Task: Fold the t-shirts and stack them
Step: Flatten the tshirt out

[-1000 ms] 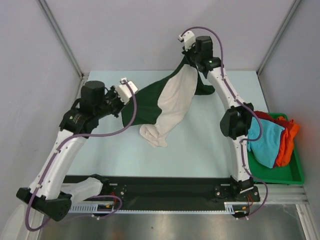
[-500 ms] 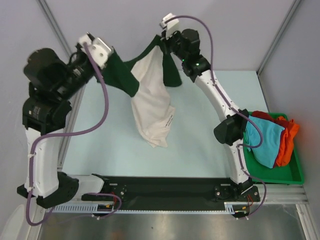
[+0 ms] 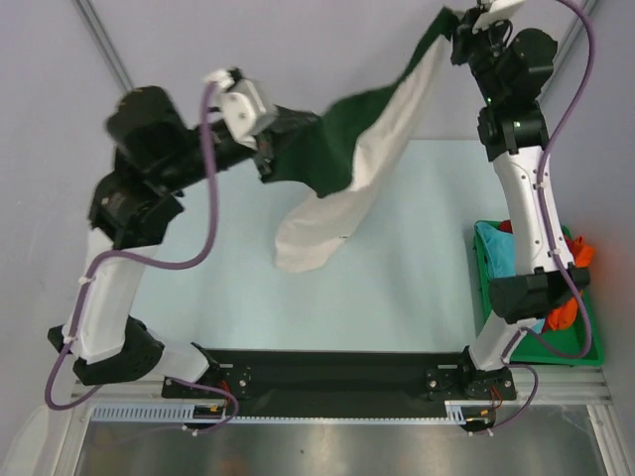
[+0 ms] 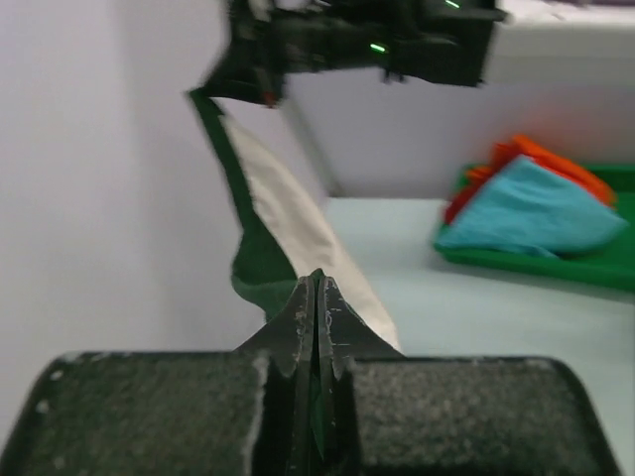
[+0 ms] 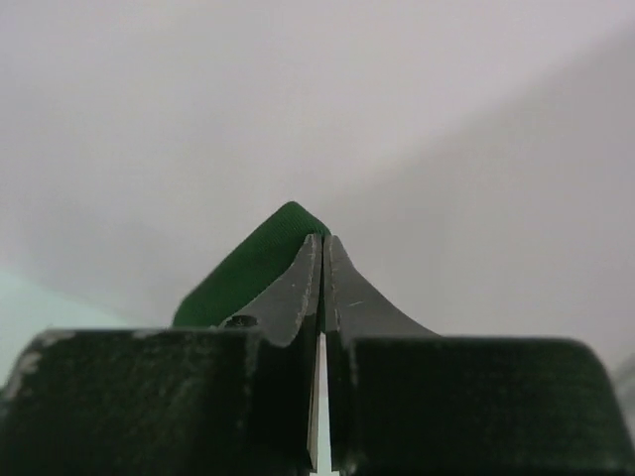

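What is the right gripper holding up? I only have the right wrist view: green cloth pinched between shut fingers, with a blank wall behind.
Observer: In the top view the right gripper holds one end of a cream-white t-shirt with dark green sleeves and shoulders high in the air.
Operator: Is the other arm on it too?
Observer: Yes. The left gripper is shut on the other end of the t-shirt, which spans between the arms.
Operator: Anything else nearby?
Observer: A green tray at the table's right edge holds teal cloth and orange cloth.
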`<move>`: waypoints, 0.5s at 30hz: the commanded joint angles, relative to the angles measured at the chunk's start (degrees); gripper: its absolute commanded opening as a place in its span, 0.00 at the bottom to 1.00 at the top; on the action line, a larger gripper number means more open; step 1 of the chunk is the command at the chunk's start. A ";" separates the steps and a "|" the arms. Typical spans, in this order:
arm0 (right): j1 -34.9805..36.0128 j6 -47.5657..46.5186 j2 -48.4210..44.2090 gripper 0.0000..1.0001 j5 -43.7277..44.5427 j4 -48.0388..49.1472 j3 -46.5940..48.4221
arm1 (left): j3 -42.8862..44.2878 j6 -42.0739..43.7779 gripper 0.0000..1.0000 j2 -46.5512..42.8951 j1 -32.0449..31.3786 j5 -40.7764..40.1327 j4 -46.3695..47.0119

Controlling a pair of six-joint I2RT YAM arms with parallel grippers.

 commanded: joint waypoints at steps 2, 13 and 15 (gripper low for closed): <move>-1.03 -2.56 -8.74 0.00 -4.21 -1.40 -22.56 | -11.45 -9.17 0.07 -0.50 -6.10 7.84 2.02; -1.03 -3.70 -16.68 0.00 -5.79 -2.63 -45.58 | -31.68 -5.15 0.73 -3.23 -5.07 -3.49 10.98; -1.03 -3.53 -16.59 0.00 -6.14 -2.80 -45.32 | -35.97 -4.00 0.74 -2.09 -1.13 -4.28 11.78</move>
